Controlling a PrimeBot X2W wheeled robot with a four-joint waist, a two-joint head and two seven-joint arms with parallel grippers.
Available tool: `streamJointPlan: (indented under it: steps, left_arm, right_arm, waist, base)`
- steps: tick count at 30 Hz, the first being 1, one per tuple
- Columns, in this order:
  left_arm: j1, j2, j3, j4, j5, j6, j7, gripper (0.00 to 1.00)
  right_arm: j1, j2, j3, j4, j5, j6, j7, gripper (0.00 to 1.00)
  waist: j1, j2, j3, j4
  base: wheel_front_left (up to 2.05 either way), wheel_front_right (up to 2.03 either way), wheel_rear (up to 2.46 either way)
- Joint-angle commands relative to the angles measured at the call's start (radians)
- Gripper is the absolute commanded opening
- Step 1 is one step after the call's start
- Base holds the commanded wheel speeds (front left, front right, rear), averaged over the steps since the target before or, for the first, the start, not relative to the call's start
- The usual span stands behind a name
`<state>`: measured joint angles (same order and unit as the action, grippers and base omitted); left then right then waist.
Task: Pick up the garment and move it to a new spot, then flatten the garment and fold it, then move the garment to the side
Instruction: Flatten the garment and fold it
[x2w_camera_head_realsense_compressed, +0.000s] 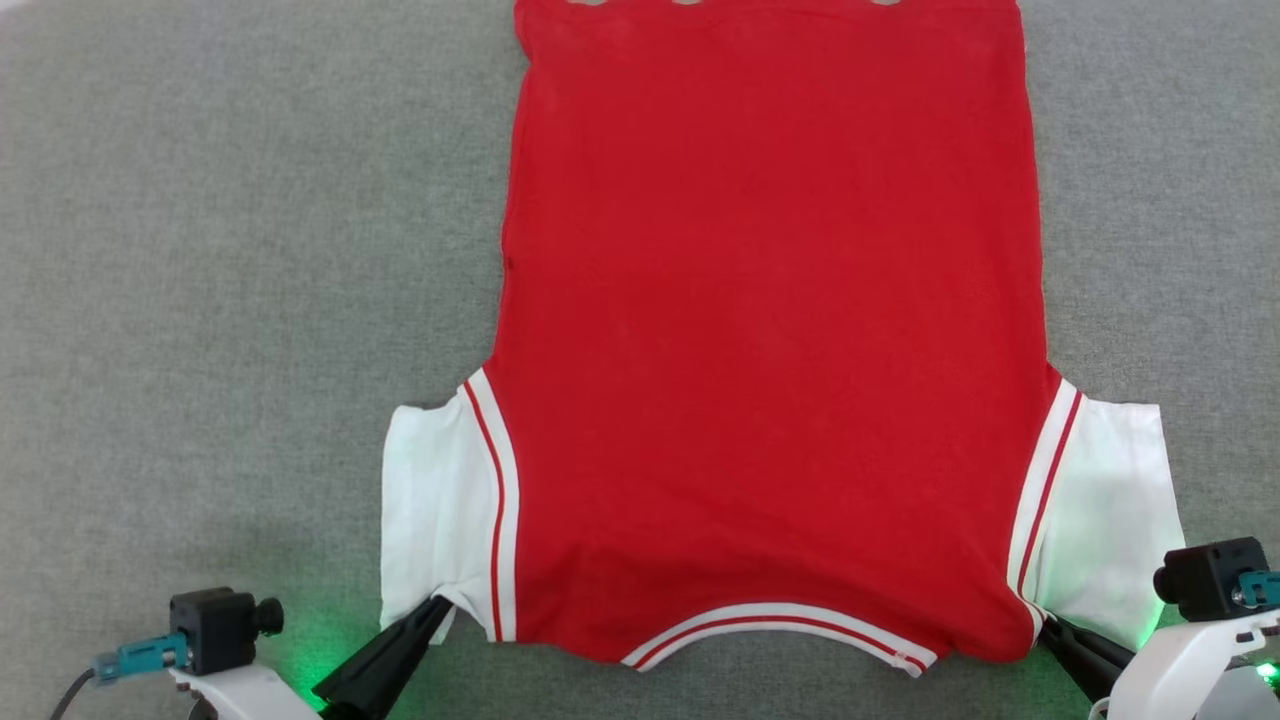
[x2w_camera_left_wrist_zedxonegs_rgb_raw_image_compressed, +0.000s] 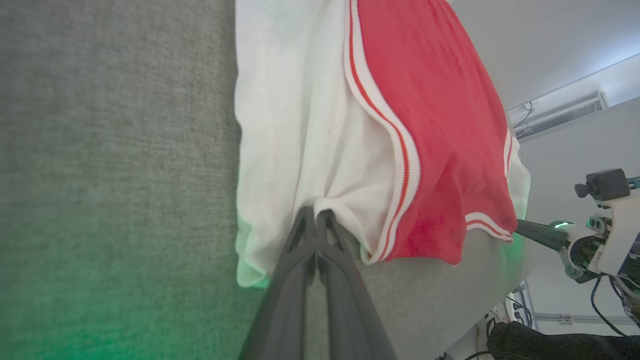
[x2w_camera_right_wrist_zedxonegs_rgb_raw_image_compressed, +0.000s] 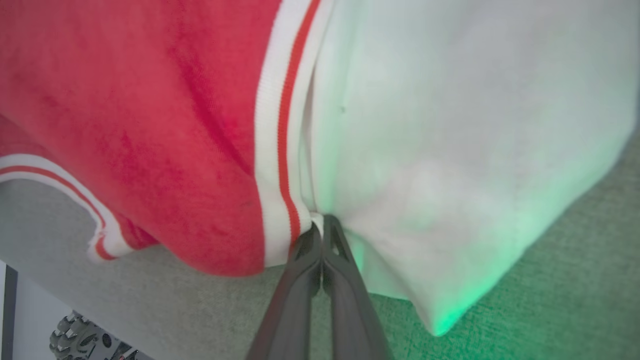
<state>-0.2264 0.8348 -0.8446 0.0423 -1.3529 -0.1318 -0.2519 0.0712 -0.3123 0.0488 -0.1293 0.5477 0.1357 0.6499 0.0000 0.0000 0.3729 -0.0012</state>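
1 garment (x2w_camera_head_realsense_compressed: 770, 330), spread flat on the grey surface (x2w_camera_head_realsense_compressed: 200, 300), neck trim (x2w_camera_head_realsense_compressed: 780, 625) by the near edge, hem toward the far edge. Judged light, soft and limp: likely to sag between holds and drag on the cover, not fragile. Best holds look like the shoulder seams, where the 2 white sleeves (x2w_camera_head_realsense_compressed: 435, 500) meet red. 2 claws: left gripper (x2w_camera_head_realsense_compressed: 437, 605) pinched tight on cloth at its sleeve seam, right gripper (x2w_camera_head_realsense_compressed: 1047, 626) likewise at its own.
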Motion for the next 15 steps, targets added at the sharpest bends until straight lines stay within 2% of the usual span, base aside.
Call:
streamJointPlan:
  steps: [1, 6, 7, 8, 9, 10, 15]
  left_arm:
    - [-0.007, -0.004, -0.015, 0.013, 0.009, 0.003, 0.001, 0.00]
    - [-0.024, -0.009, -0.037, 0.030, -0.003, 0.003, -0.005, 0.00]
    - [-0.027, -0.008, -0.040, 0.031, -0.006, 0.003, -0.005, 0.00]
    - [-0.029, -0.008, -0.042, 0.030, -0.006, 0.003, -0.007, 0.00]
    - [-0.031, -0.007, -0.044, 0.029, -0.007, 0.002, -0.007, 0.00]
    - [-0.031, -0.005, -0.044, 0.028, -0.008, 0.002, -0.008, 0.00]
    - [-0.034, -0.007, -0.039, 0.010, 0.005, 0.002, -0.012, 0.00]
  right_arm:
    - [0.007, 0.004, 0.036, 0.087, -0.018, -0.009, 0.003, 0.00]
    - [-0.016, -0.012, 0.072, 0.132, -0.015, -0.013, -0.039, 0.00]
    - [-0.024, -0.017, 0.075, 0.130, -0.021, -0.013, -0.052, 0.12]
    - [-0.029, -0.021, 0.073, 0.126, -0.023, -0.013, -0.060, 0.44]
    - [-0.033, -0.028, 0.074, 0.114, -0.027, -0.013, -0.066, 0.85]
    - [-0.038, -0.035, 0.072, 0.092, -0.033, -0.013, -0.078, 1.00]
    - [-0.022, -0.063, 0.009, -0.071, -0.044, -0.007, -0.077, 1.00]
  waist:
    - [0.0000, 0.0000, 0.000, -0.001]
    - [0.0000, 0.0000, -0.006, -0.006]
    - [0.0000, 0.0000, -0.008, -0.009]
    - [0.0000, 0.0000, -0.011, -0.010]
    - [0.0000, 0.0000, -0.014, -0.012]
    - [0.0000, 0.0000, -0.016, -0.014]
    - [0.0000, 0.0000, -0.027, -0.012]
  base:
    - [0.00, 0.00, 0.00]
    - [0.00, 0.00, 0.00]
    - [0.00, 0.00, 0.00]
    - [0.00, 0.00, 0.00]
    - [0.00, 0.00, 0.00]
    - [0.00, 0.00, 0.00]
    - [0.00, 0.00, 0.00]
